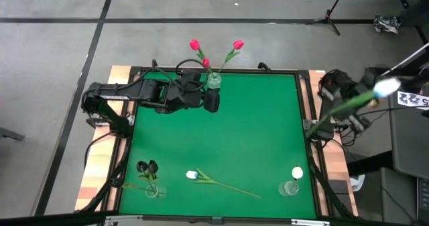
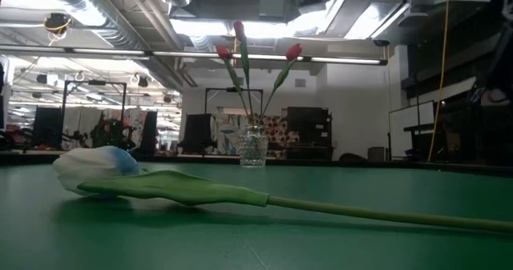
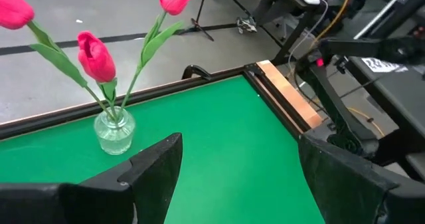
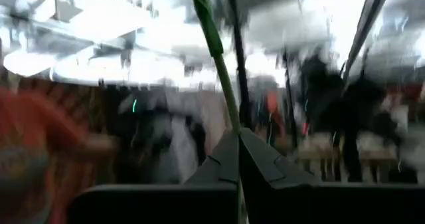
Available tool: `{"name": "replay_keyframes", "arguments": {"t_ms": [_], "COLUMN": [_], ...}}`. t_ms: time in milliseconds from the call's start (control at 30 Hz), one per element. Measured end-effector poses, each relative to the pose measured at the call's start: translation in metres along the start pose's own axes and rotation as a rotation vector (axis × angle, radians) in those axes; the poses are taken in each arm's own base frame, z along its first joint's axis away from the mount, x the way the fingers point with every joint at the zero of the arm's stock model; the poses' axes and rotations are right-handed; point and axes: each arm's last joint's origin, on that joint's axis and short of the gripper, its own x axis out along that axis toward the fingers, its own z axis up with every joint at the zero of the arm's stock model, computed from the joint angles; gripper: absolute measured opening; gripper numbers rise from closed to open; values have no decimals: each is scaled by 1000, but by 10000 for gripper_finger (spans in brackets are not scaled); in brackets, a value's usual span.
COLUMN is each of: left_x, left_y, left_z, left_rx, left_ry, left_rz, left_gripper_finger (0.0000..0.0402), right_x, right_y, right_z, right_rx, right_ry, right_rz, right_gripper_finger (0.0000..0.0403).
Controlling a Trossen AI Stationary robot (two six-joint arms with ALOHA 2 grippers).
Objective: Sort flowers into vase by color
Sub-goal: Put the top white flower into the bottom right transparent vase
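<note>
While both arms sit at the table's edges, the flowers stand as follows.

Pink tulips point(image 1: 216, 51): three, upright in a clear glass vase point(image 1: 214, 81) at the far edge of the green table point(image 1: 255, 132).
Near-black tulips point(image 1: 147, 167): in a glass vase point(image 1: 155, 192) at the near left corner.
White tulip, vased point(image 1: 297, 174): in a glass vase point(image 1: 289, 188) at the near right corner.
White tulip, loose point(image 1: 192, 175): lying flat on the mat between the two near vases.
White tulip, held point(image 1: 387, 87): off the table's right side, its green stem pinched in the right gripper point(image 4: 238, 151), fingers closed on it.
Left gripper point(image 1: 210, 100): well above the table, fingers spread wide, holding nothing.
</note>
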Motion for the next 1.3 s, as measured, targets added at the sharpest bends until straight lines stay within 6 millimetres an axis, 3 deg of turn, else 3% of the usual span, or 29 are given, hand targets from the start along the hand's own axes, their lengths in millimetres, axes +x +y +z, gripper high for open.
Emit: {"name": "replay_keyframes", "arguments": {"t_ms": [300, 433, 667, 900, 1067, 1300], "left_x": [-2, -1, 2, 3, 3, 3], "left_y": [-6, -8, -10, -10, -10, -10], "left_z": [-8, -11, -15, -16, -16, -15], "left_rx": [0, -9, -9, -4, -3, -22], "left_ry": [-3, 0, 4, 2, -5, -23], "left_rz": [-3, 2, 8, 14, 20, 32], "left_gripper_finger": [294, 294, 294, 294, 294, 294], "right_x": [11, 18, 25, 37, 43, 35], "right_y": [18, 27, 41, 55, 76, 104], "right_z": [-50, -84, -119, -132, -127, -128], "right_rx": [270, 279, 308, 341, 285, 177], "right_ry": [172, 210, 179, 197, 158, 206], "right_rz": [-102, -244, -233, -179, -81, -166], "right_gripper_finger": [0, 0, 0, 0, 0, 0]}}
